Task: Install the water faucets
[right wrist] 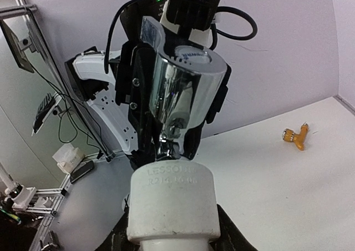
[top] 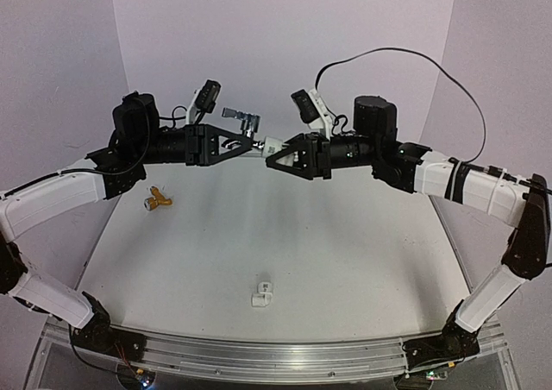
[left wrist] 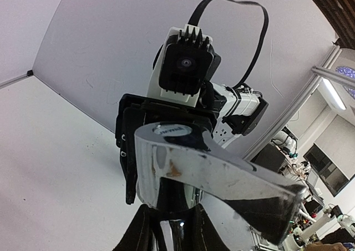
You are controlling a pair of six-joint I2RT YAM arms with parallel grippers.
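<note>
Silver metal faucet (right wrist: 186, 90) clamped in left gripper (top: 248, 141), stem at mouth of white plastic pipe fitting (right wrist: 169, 198) clamped in right gripper (top: 274, 154): aligned for threading.

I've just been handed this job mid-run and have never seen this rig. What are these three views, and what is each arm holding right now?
You are looking at two robot arms, the left arm and the right arm, bolted at the near edge of a white table. The wide view comes from a fixed camera above and behind them. The other two views come from a camera on each wrist, looking along its own gripper.

The left gripper holds the silver faucet up in the air. The right gripper holds a white pipe fitting end to end against it. I cannot tell whether the faucet's thread has entered the fitting.

On the table lie the brass faucet, far left, and a second white fitting, near the front middle.
</note>
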